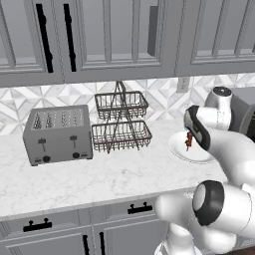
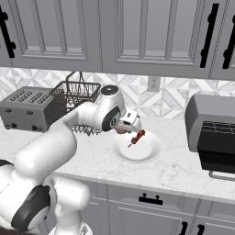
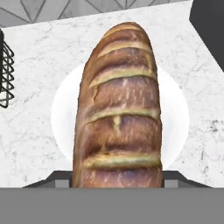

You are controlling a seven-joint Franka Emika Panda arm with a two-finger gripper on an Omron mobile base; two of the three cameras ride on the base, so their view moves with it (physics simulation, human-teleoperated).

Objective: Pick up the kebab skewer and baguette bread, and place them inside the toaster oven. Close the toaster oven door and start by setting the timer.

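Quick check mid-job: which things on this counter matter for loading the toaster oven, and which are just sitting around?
For the job:
- baguette bread, in the gripper above the plate
- kebab skewer
- toaster oven, door open

Just lying about:
- white plate
- slot toaster
- wire basket rack
- wall outlet

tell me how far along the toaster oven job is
Nothing looks loaded yet: the toaster oven stands open, rack bare. In hand: the hand view shows the baguette bread between the gripper's jaws above the white plate. The kebab skewer sits by the gripper. Left: load both, shut the door, set the timer.
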